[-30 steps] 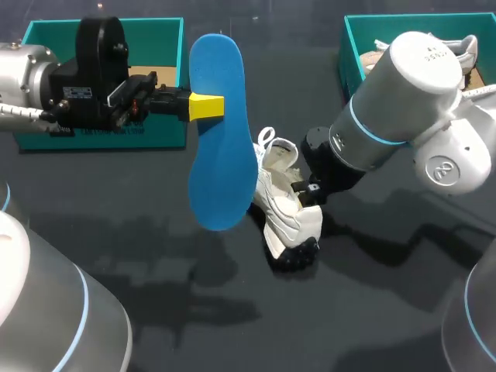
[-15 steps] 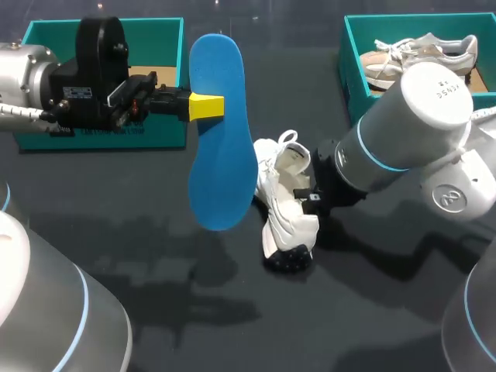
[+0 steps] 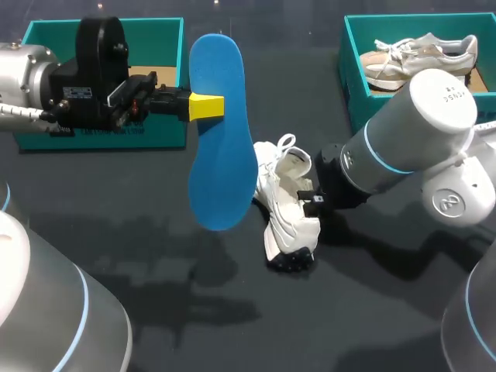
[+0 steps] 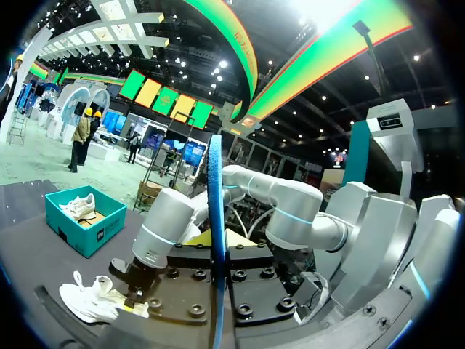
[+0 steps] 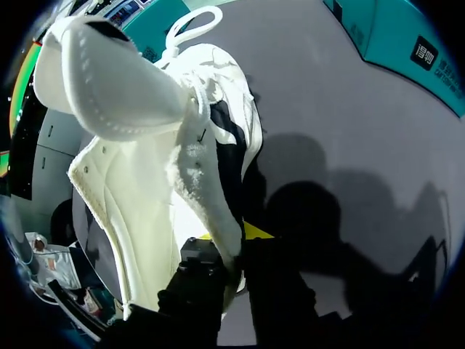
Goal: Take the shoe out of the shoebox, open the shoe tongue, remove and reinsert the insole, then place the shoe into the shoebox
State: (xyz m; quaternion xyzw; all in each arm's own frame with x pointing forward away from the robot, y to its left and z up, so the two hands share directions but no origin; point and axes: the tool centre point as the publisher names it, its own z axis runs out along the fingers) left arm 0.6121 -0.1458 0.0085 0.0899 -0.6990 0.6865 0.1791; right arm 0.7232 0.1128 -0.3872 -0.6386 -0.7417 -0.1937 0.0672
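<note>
My left gripper [image 3: 205,106] is shut on a blue insole [image 3: 221,132] and holds it upright above the table's middle. In the left wrist view the insole [image 4: 215,189] stands edge-on between the yellow tips. A white shoe [image 3: 287,203] lies tilted on the dark table just right of the insole, its opening facing up. My right gripper [image 3: 311,197] sits at the shoe's collar. In the right wrist view the padded collar wall [image 5: 211,211] runs between the fingers of that gripper [image 5: 236,254], which close on it from both sides. The white shoe [image 4: 98,302] also shows in the left wrist view.
A teal shoebox [image 3: 353,58] at the back right holds a beige shoe [image 3: 418,53]. A second teal box [image 3: 167,128] stands at the back left, behind my left arm. The bulky right arm [image 3: 411,139] hangs over the table's right side.
My right arm has swung right and lower, turning the shoe slightly; the beige shoe in the box is now uncovered. The left arm and insole have not moved.
</note>
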